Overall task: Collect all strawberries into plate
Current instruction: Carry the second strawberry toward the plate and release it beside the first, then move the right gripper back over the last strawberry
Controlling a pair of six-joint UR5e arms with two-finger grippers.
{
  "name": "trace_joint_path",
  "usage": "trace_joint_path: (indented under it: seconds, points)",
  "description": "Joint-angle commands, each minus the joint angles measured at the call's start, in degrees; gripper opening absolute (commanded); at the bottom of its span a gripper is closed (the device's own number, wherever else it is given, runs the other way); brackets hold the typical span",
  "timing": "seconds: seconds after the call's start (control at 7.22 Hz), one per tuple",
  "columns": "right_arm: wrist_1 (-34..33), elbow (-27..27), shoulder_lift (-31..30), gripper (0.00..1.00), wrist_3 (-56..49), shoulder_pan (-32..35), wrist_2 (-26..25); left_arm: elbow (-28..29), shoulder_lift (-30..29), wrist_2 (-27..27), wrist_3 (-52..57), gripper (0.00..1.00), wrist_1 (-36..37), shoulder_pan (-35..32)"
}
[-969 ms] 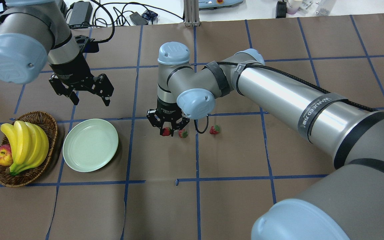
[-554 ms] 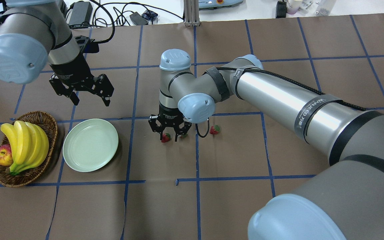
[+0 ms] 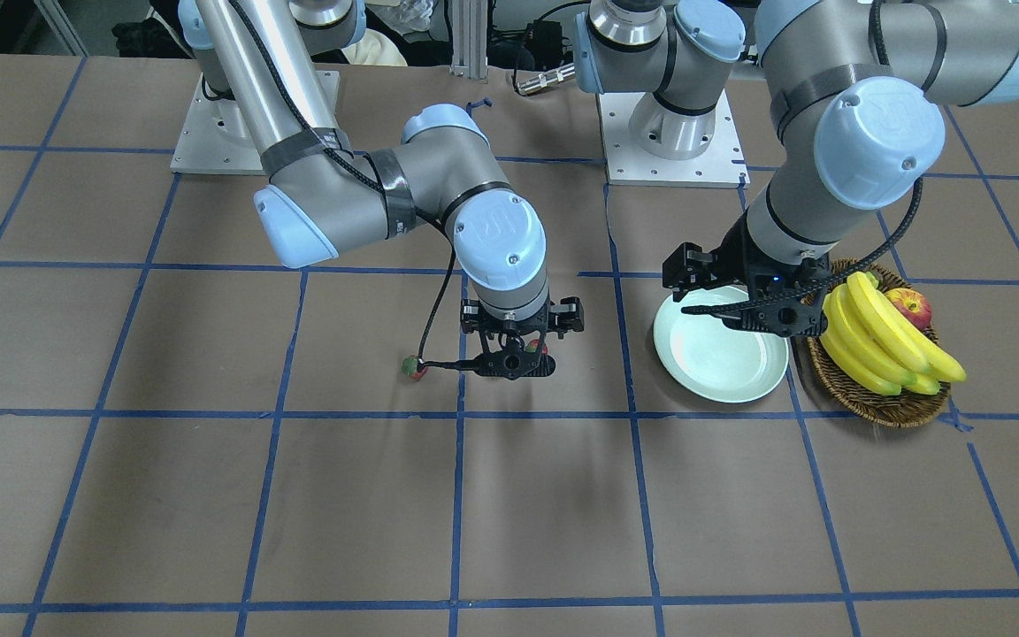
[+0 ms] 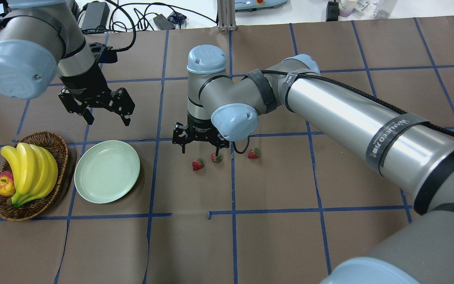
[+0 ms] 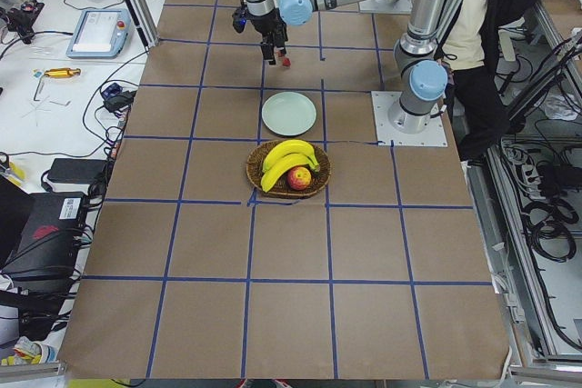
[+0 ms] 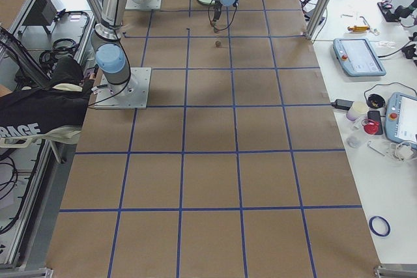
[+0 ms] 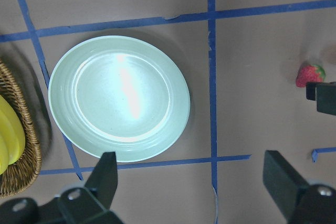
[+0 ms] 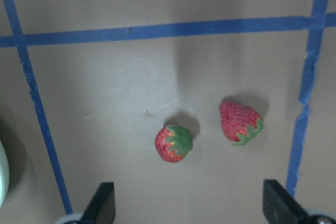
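Three strawberries lie on the brown table: one (image 4: 198, 164) at the left, one (image 4: 216, 157) in the middle, one (image 4: 253, 153) at the right. My right gripper (image 4: 200, 152) is open and empty, a little above the left two, which show below it in the right wrist view (image 8: 174, 143) (image 8: 240, 121). The pale green plate (image 4: 106, 171) is empty, left of the strawberries. My left gripper (image 4: 101, 112) is open and empty, hovering beyond the plate. The left wrist view shows the plate (image 7: 121, 98) and one strawberry (image 7: 308, 74).
A wicker basket (image 4: 53, 144) with bananas (image 4: 30, 171) and an apple (image 4: 3, 184) stands just left of the plate. Blue tape lines cross the table. The right arm's long link stretches over the table's right half.
My right gripper, which was low around the left strawberry, has risen off it, open and empty. That strawberry now lies slightly nearer my side of the table. The left arm has not moved.
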Motion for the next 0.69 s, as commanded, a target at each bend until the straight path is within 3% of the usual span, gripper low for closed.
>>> trace_joint_path:
  seconds: [0.0,0.28,0.55]
  points:
    - [0.4,0.5,-2.0,1.00,-2.9,-1.6,-7.5,0.0,-0.1,-0.1,-0.4,1.00,0.0,-0.1]
    - [4.7,1.1,-1.9,1.00,-18.5,-5.3,-10.3,-0.1,0.0,-0.2,-0.5,1.00,-0.1,-0.3]
    - [5.8,3.6,-2.0,1.00,-25.8,-10.0,-15.7,-0.9,0.0,-0.2,-0.5,1.00,0.1,-0.4]
